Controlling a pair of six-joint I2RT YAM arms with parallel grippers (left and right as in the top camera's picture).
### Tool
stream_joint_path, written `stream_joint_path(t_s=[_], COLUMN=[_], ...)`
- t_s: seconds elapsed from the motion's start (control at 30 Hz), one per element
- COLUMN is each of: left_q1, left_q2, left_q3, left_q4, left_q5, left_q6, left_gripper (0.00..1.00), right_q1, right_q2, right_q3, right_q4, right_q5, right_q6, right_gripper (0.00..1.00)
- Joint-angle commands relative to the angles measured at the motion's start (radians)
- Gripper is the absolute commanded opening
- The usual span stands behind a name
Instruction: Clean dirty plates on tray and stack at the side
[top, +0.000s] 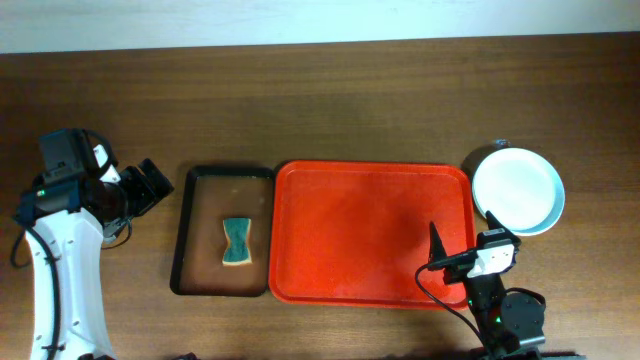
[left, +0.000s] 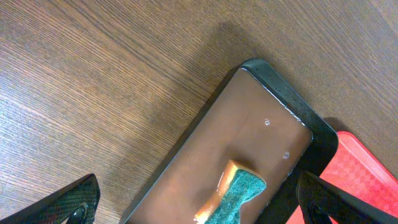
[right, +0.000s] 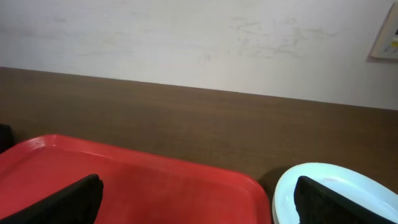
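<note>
The red tray (top: 370, 235) lies in the middle of the table with nothing on it. Just past its right end, a stack of white, pale-rimmed plates (top: 517, 190) rests on the wood; I see no smears on the top one. My right gripper (top: 465, 252) hovers open over the tray's near right corner, beside the stack. In the right wrist view, the right gripper (right: 199, 208) spans the tray rim (right: 186, 174) and the plate edge (right: 336, 177). My left gripper (top: 150, 185) is open, left of the black tray, and empty.
A narrow black tray (top: 190, 230) with a brown base sits against the red tray's left side, holding a green and yellow sponge (top: 237, 243). In the left wrist view, the sponge (left: 239, 193) lies between my spread fingers (left: 71, 202). A white wall borders the far table edge.
</note>
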Motion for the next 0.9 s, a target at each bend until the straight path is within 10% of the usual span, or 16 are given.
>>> stream_joint_path(t_s=[0.0,0.53,0.87], left_q1=[0.005,-0.003,-0.301], left_q2=[-0.011,-0.031,-0.349], left_q3=[0.01,0.01,-0.085], left_q4=[0.002,0.002,0.002], left_q5=[0.01,0.007,-0.012], left_q6=[-0.01,-0.01,-0.009], left_gripper=[0.99,0.99,0.99], right_q1=[-0.003,-0.003,-0.003], right_q2=[-0.006,-0.006,-0.006], right_q3=[-0.005,-0.005,-0.005], right_q4=[-0.005,-0.005,-0.005], right_q5=[-0.009,-0.01,-0.01], right_q6=[-0.006,-0.006,-0.006], right_gripper=[0.99,0.99,0.99])
